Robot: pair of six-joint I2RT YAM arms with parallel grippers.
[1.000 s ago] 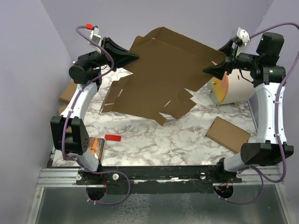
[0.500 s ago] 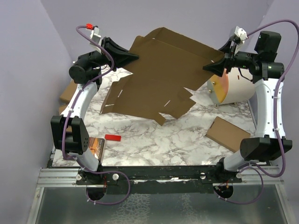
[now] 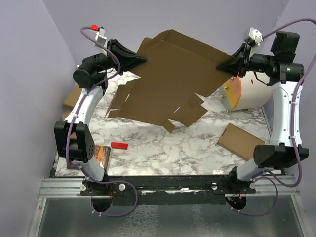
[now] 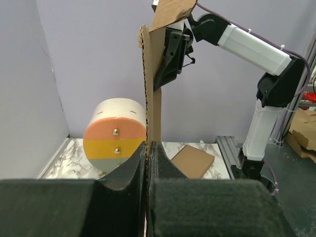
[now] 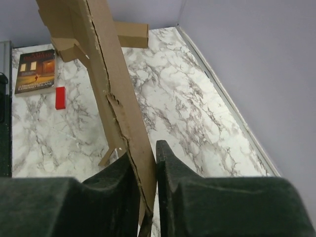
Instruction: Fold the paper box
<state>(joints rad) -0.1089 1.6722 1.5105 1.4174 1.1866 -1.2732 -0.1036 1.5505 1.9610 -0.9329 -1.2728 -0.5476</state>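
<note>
The paper box (image 3: pixel 173 79), an unfolded brown corrugated sheet with flaps and tabs, hangs tilted above the marble table, its near flaps low. My left gripper (image 3: pixel 140 60) is shut on its far left edge. In the left wrist view the cardboard (image 4: pixel 154 64) stands edge-on, pinched in that gripper (image 4: pixel 147 145). My right gripper (image 3: pixel 223 66) is shut on the right corner of the sheet. Seen from the right wrist, the torn cardboard edge (image 5: pixel 98 64) runs down between the two pads of the gripper (image 5: pixel 143 148), touching both.
A cream cylinder with an orange end (image 3: pixel 244 94) lies at the back right under the right arm. A small flat cardboard box (image 3: pixel 241 142) sits front right. A book (image 3: pixel 101 155) and a red block (image 3: pixel 119 145) lie front left. More cardboard boxes (image 3: pixel 71 98) sit by the left wall.
My right gripper has closed from wide open onto the sheet's right corner, and its wrist has shifted slightly right. The left gripper and the sheet have held still.
</note>
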